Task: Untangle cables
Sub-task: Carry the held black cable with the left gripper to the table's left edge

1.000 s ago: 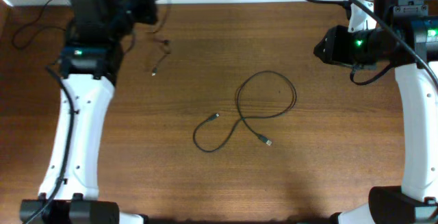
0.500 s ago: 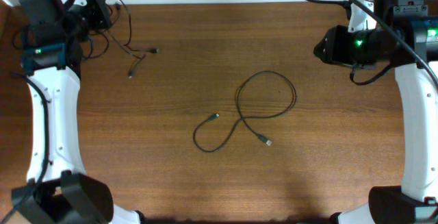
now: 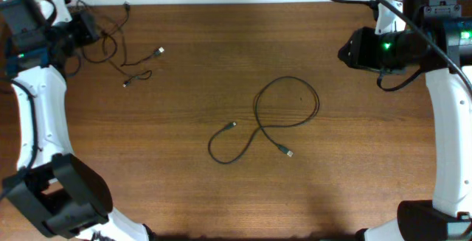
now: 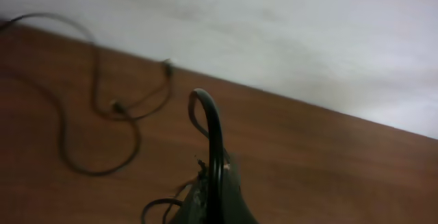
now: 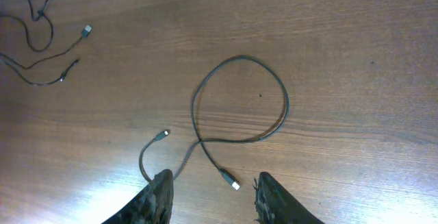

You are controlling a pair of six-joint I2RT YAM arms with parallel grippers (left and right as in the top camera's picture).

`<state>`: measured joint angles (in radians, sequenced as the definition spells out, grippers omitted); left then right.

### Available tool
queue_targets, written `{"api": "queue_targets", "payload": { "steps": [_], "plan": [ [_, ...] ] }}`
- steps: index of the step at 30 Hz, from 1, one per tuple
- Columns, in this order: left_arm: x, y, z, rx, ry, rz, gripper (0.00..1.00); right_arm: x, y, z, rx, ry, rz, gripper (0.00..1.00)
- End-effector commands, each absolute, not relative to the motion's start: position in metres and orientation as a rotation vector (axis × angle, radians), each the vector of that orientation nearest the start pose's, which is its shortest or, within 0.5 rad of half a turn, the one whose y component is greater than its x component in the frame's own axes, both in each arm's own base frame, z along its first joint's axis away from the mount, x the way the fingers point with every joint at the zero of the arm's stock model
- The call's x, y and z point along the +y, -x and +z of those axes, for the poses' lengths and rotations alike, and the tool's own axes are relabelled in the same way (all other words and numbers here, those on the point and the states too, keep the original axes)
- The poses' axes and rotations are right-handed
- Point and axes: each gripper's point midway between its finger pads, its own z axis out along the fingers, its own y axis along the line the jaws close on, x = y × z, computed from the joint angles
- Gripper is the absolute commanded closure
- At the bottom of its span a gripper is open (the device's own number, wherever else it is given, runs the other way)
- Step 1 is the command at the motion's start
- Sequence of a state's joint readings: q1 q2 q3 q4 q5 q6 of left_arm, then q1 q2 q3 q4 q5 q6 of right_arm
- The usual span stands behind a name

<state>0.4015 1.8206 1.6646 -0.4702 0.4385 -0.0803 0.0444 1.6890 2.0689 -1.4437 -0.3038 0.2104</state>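
One black cable lies apart at the table's middle in a loop, with plug ends at the lower left and lower right; the right wrist view shows it too. A bunch of thin black cables lies at the back left corner, with silvery plugs trailing right. My left gripper is at that bunch, shut on a cable that arches up from its jaws. More cable loops lie on the wood beyond. My right gripper is open and empty, high above the looped cable.
The table's back edge meets a white wall just beyond my left gripper. The right arm hangs over the back right corner with its own thick black cable.
My left arm has swung left along the back edge, dragging the cable bunch toward the back left corner. The looped cable and right arm have not moved.
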Motion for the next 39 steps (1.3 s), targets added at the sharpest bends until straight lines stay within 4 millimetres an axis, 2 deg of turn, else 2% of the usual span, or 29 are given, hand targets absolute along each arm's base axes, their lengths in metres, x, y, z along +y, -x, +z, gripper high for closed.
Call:
{"api": "queue_targets", "payload": {
  "steps": [1, 5, 10, 13, 18, 23, 30, 31, 32, 34, 35, 39],
  "plan": [
    [0.174, -0.506, 0.243, 2.131, 0.362, -0.278, 1.00, 0.068, -0.370, 0.312, 2.640, -0.121, 0.487, 0.60],
    [0.211, -0.497, 0.225, 2.147, 0.451, -0.233, 1.00, 0.068, -0.371, 0.312, 2.639, -0.121, 0.487, 0.60],
    [0.263, -0.482, 0.188, 2.219, 0.518, -0.032, 0.99, 0.068, -0.371, 0.313, 2.636, -0.120, 0.487, 0.59],
    [0.288, -0.472, 0.166, 2.253, 0.606, 0.064, 1.00, 0.068, -0.371, 0.313, 2.636, -0.120, 0.487, 0.59],
    [0.324, -0.459, 0.142, 2.271, 0.711, 0.229, 1.00, 0.068, -0.371, 0.313, 2.635, -0.119, 0.487, 0.55],
    [0.353, -0.452, 0.143, 2.224, 0.760, 0.338, 1.00, 0.068, -0.371, 0.313, 2.635, -0.120, 0.488, 0.55],
    [0.377, -0.442, 0.148, 2.210, 0.716, 0.413, 0.97, 0.068, -0.372, 0.313, 2.633, -0.119, 0.488, 0.55],
    [0.380, -0.440, 0.146, 2.212, 0.719, 0.418, 0.92, 0.068, -0.372, 0.313, 2.632, -0.119, 0.488, 0.55],
    [0.384, -0.437, 0.143, 2.215, 0.730, 0.419, 0.73, 0.068, -0.373, 0.313, 2.629, -0.119, 0.488, 0.54],
    [0.388, -0.433, 0.134, 2.226, 0.747, 0.419, 0.18, 0.068, -0.373, 0.314, 2.626, -0.121, 0.488, 0.54],
    [0.390, -0.432, 0.130, 2.232, 0.753, 0.417, 0.01, 0.068, -0.373, 0.314, 2.626, -0.121, 0.489, 0.54],
    [0.390, -0.431, 0.117, 2.256, 0.764, 0.408, 0.01, 0.068, -0.373, 0.314, 2.626, -0.121, 0.489, 0.54]
  ]
}}
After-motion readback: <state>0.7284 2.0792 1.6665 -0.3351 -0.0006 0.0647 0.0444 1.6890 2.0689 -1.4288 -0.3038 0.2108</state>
